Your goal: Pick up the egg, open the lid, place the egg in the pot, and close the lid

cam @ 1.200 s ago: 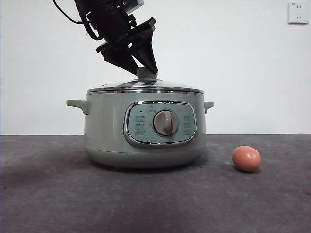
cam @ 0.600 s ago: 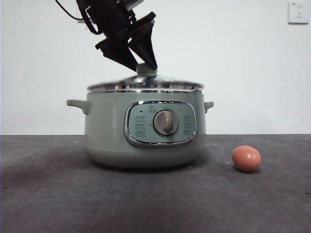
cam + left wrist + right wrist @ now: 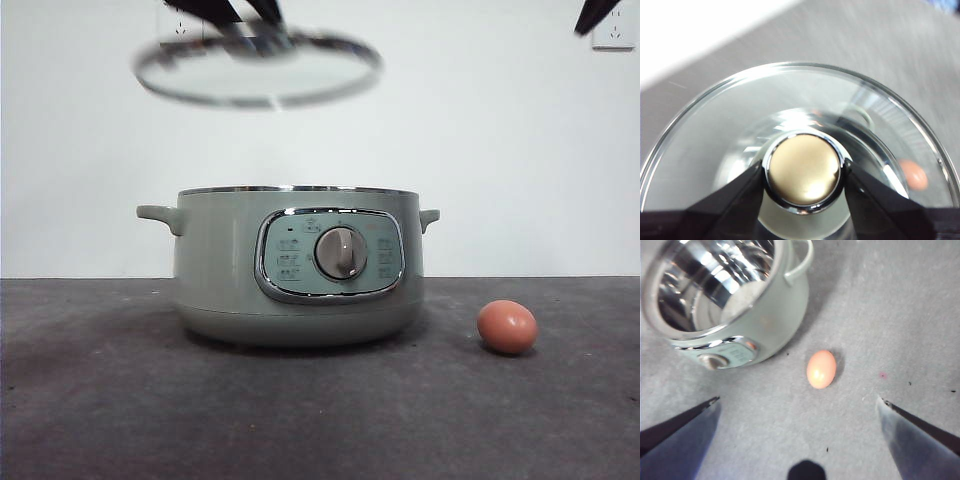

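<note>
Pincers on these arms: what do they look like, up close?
Each pincer is two flat black blades tapering to a point. The left pincer shows matte black wedges; the right pincer has long, narrow blades with a bluish sheen. No cables or markings show now.

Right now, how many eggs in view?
1. The egg lies on the table beside the pot, below the right gripper. The visible part of the pot's inside holds none; the rest is hidden.

My front camera faces the round sage-green pot (image 3: 298,265) level and near; my wrist cameras look down on it, all sharing it.
</note>
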